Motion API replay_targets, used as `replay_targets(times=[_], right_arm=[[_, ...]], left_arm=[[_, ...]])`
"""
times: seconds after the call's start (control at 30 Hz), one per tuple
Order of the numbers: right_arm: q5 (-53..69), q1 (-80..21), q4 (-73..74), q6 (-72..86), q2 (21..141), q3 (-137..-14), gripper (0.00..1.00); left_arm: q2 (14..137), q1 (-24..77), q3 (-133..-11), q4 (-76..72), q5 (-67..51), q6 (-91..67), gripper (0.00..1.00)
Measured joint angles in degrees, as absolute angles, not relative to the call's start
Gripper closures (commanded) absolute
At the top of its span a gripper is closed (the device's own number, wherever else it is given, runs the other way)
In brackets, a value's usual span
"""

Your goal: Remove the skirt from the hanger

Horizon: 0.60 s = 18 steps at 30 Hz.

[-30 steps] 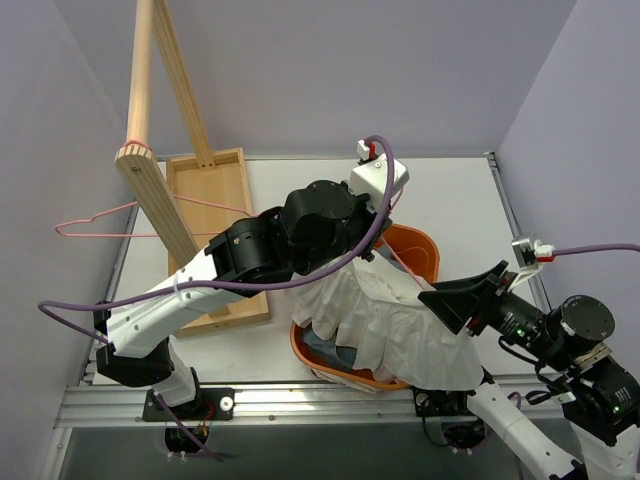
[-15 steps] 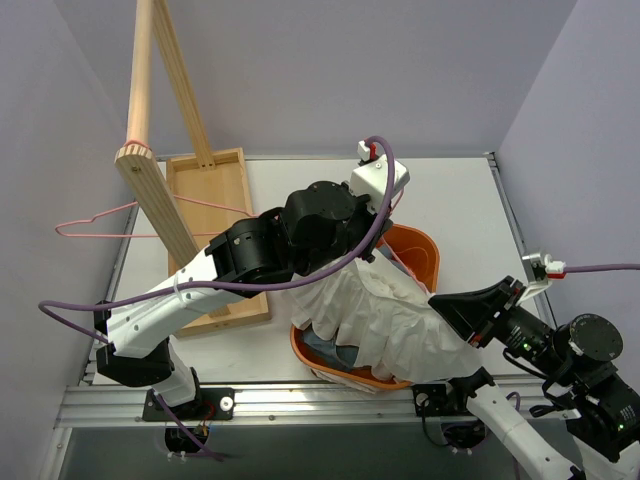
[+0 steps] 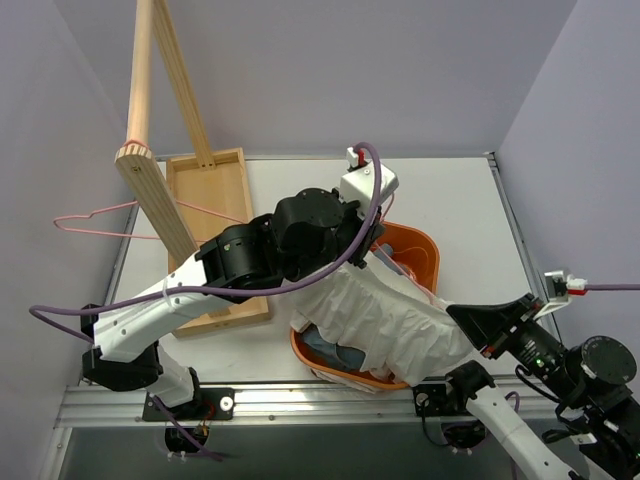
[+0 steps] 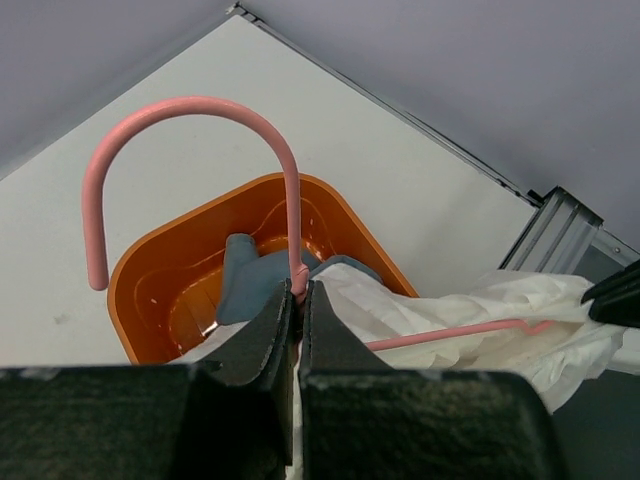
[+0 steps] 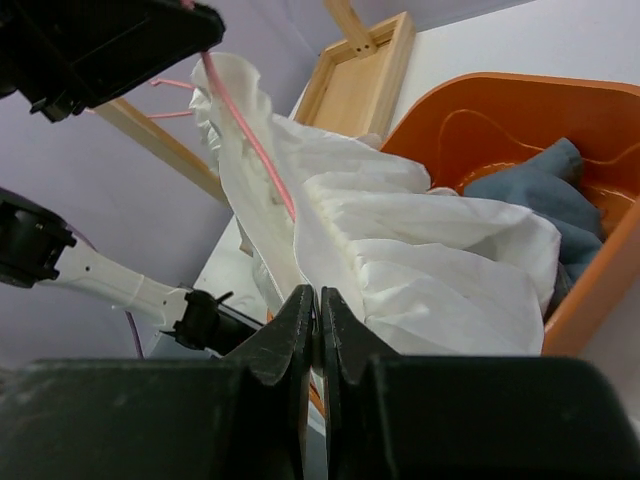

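The white skirt (image 3: 390, 320) hangs on a pink wire hanger (image 4: 200, 105) above an orange basin (image 3: 420, 250). My left gripper (image 4: 298, 290) is shut on the hanger's neck just below the hook and holds it up. The hanger's wire arm (image 5: 250, 135) runs inside the skirt's waist. At the near right, my right gripper (image 3: 455, 318) is shut on the skirt's edge (image 5: 330, 240), and the cloth stretches from the hanger to it. The same gripper (image 5: 317, 295) shows its jaws pressed together on the fabric.
The basin (image 4: 150, 290) holds a blue-grey cloth (image 4: 245, 280) under the skirt. A wooden rack (image 3: 150, 190) with another pink hanger (image 3: 95, 215) stands at the left over a wooden tray (image 3: 210, 190). Walls close in at both sides.
My right gripper has shut on the skirt's edge and drawn back toward the near right, stretching the cloth. The left arm has shifted slightly left with the hanger.
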State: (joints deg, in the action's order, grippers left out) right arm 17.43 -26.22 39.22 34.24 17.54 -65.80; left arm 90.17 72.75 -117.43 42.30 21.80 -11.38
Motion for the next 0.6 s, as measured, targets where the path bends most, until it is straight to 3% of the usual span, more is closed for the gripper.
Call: replay_targets(times=[0.27, 0.6], right_arm=[[9.7, -26.2, 47.4, 38.7, 12.0, -67.3, 1.00], [7.0, -26.2, 51.2, 42.7, 7.6, -66.8, 1.00]], left_arm=[[80.1, 72.9, -104.5, 37.2, 20.0, -13.6, 0.98], [74.3, 73.1, -103.0, 32.8, 18.4, -16.0, 0.98]])
